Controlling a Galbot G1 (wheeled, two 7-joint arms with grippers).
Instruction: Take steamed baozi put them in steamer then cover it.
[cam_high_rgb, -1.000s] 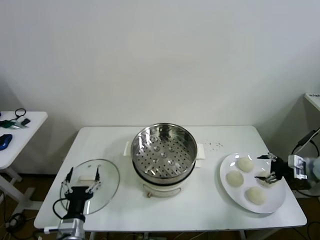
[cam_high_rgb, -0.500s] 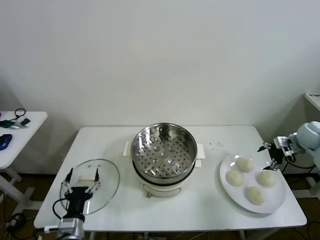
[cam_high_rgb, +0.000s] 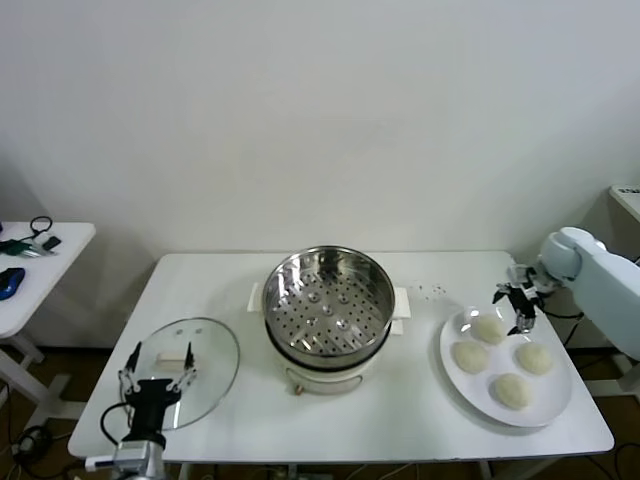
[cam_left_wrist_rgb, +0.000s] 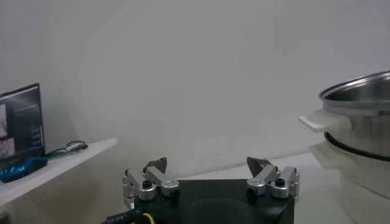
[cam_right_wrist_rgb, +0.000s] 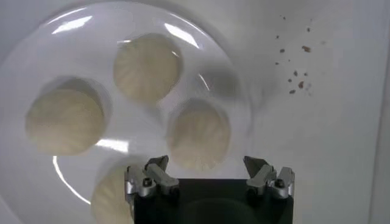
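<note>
White table (cam_high_rgb: 420, 400) before a plain wall carries everything. At its middle sits my steamer (cam_high_rgb: 327, 300), uncovered, nothing in it. Its cover (cam_high_rgb: 205, 362) lies flat to my left, under my idle left gripper (cam_high_rgb: 158, 355), jaws spread, holding nothing. Four steamed baozi (cam_high_rgb: 512, 389) rest on a plate (cam_high_rgb: 455, 385); my right gripper (cam_high_rgb: 519, 305) hangs wide open, holding nothing, over the farthest one

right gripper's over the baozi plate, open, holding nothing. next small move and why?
Probably lower the right gripper onto the nearest baozi and close. Its jaws are open above the plate, all four buns sit there, and the steamer stands empty and uncovered. The cover lies on the table by the idle left gripper.
</note>
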